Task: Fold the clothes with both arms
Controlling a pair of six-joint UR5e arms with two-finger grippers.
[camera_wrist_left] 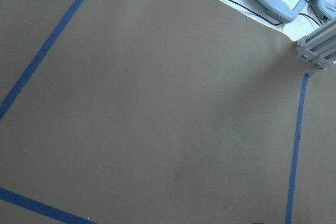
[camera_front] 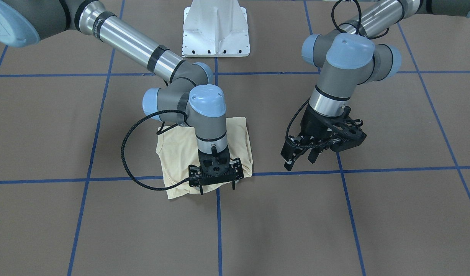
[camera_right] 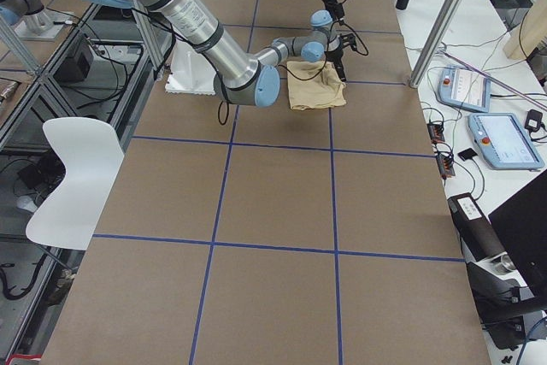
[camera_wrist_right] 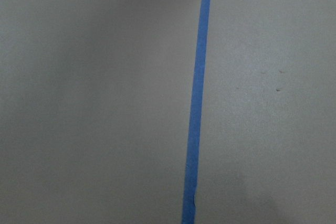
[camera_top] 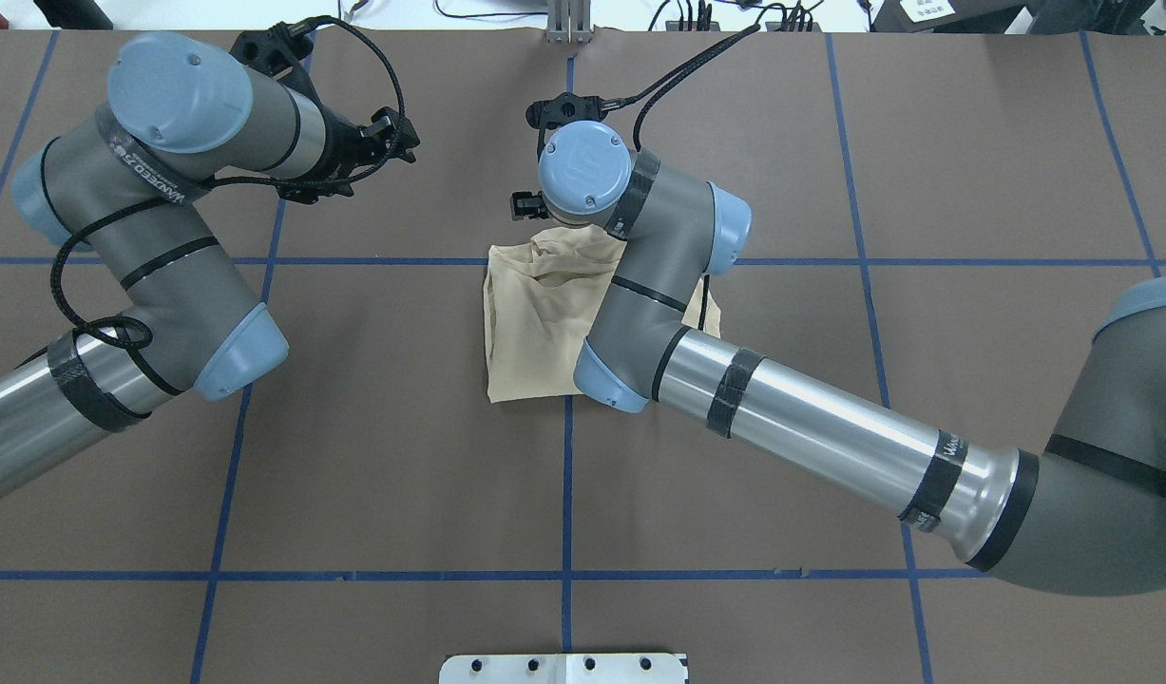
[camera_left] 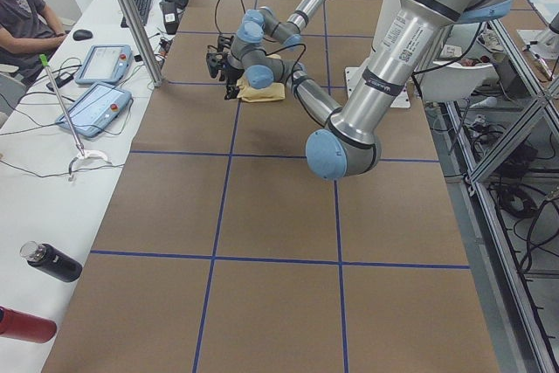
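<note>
The clothes (camera_front: 177, 153) are one pale cream-yellow shirt lying in a folded, slightly rumpled bundle near the table's middle, also seen from above (camera_top: 535, 313). No print shows. My right gripper (camera_front: 217, 189) points down at a tilt over the bundle's edge on the operators' side, open, with its fingers spread wide and nothing between them. From above, its wrist hides most of it. My left gripper (camera_front: 299, 164) hangs tilted above bare table well to the side of the shirt, open and empty, and shows in the overhead view (camera_top: 404, 141). Both wrist views show brown table and blue tape, the left one also a teach pendant, cables and the foot of a metal post.
Blue tape lines (camera_front: 219, 230) grid the brown table. The white pedestal base (camera_front: 215, 34) stands at the robot's side. Beyond the far edge are teach pendants (camera_left: 96, 85), a metal post (camera_left: 131, 15), a seated person (camera_left: 22, 15) and bottles (camera_left: 52, 261).
</note>
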